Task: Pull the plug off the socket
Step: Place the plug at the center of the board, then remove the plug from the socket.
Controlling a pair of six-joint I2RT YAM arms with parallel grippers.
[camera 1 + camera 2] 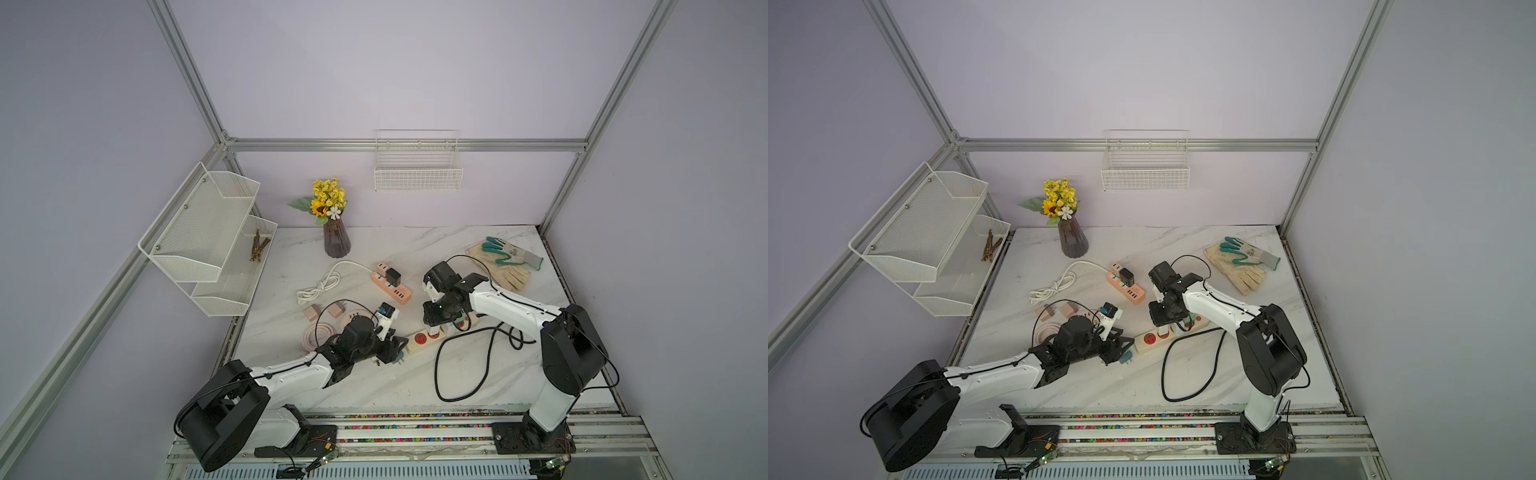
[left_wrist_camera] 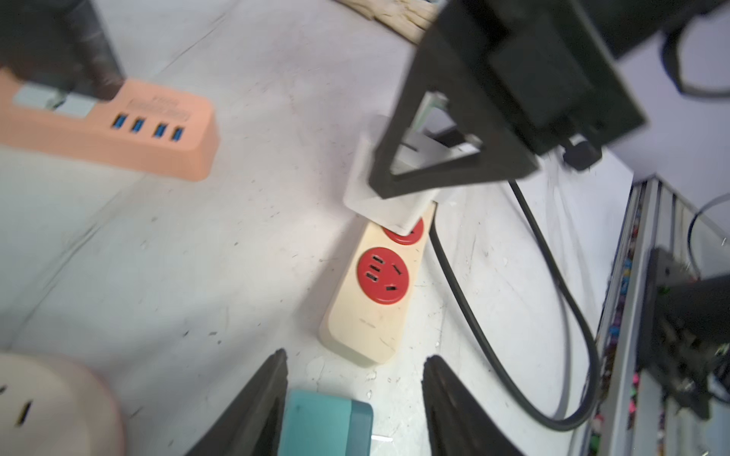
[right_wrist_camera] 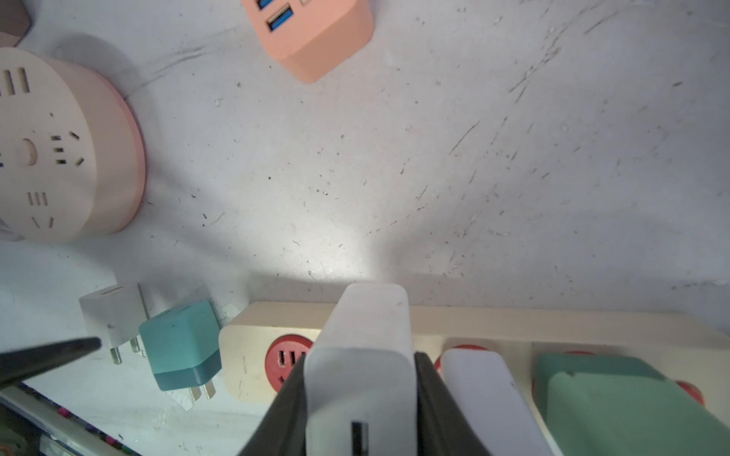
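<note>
Landmark: cream power strip (image 1: 417,347), lying slantwise on the marble table (image 1: 374,386). Well off its free end sits the round pink socket (image 3: 59,150).

Left gripper (image 2: 356,355) is low at that free end, fingers spread. Teal plug (image 2: 328,422) lies loose on the table between them, prongs showing, just beside the strip's end edge. Small white plug (image 3: 112,316) lies next to the teal one, on the side away from the strip.

End socket (image 2: 383,276) has its red face bare. Next socket along holds the white charger (image 3: 361,323), with the right gripper (image 3: 361,357) pinching its two sides. Can't tell if the prongs are seated.

Further along the strip are a second white plug (image 3: 486,395), then a green plug (image 3: 616,402), packed close.

Black cord (image 2: 474,316) runs along the strip's front side. Rear side is open tabletop up to the orange strip (image 2: 118,130).
</note>
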